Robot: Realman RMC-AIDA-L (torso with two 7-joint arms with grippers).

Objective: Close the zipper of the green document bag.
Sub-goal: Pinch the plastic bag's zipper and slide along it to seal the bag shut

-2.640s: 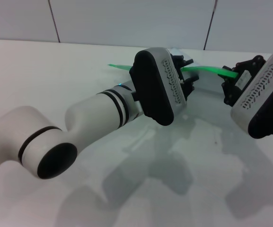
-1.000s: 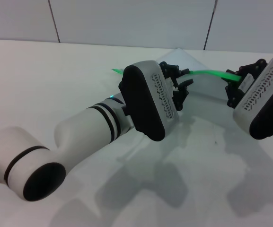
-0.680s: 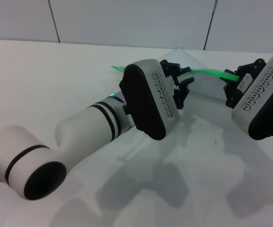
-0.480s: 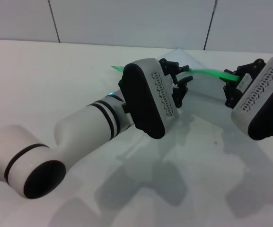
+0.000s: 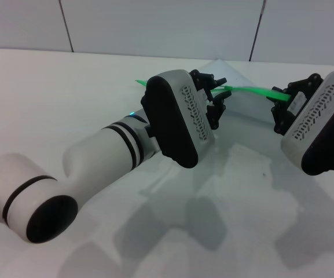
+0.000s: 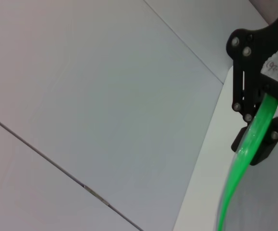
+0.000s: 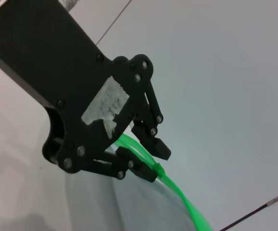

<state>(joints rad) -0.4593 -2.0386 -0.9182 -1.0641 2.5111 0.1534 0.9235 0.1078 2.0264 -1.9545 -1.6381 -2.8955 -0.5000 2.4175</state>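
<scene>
The green document bag (image 5: 249, 119) hangs as a pale translucent sheet, lifted off the white table between my two grippers. Its zipper (image 5: 249, 88) is a bright green strip sagging slightly from left to right. My left gripper (image 5: 215, 97) is shut on the zipper toward its left part. The right wrist view shows that left gripper (image 7: 153, 162) with the strip (image 7: 183, 198) running through its black fingers (image 7: 159, 147). My right gripper (image 5: 280, 105) is shut on the zipper's right end. The left wrist view shows this right gripper (image 6: 260, 122) pinching the strip (image 6: 236, 166).
The white table (image 5: 51, 104) spreads to the left and front. A grey panelled wall (image 5: 155, 23) stands close behind the bag. My bulky left forearm (image 5: 106, 153) lies across the middle of the table.
My left gripper has slid a little to the left along the green zipper. The right gripper has held its place at the strip's right end.
</scene>
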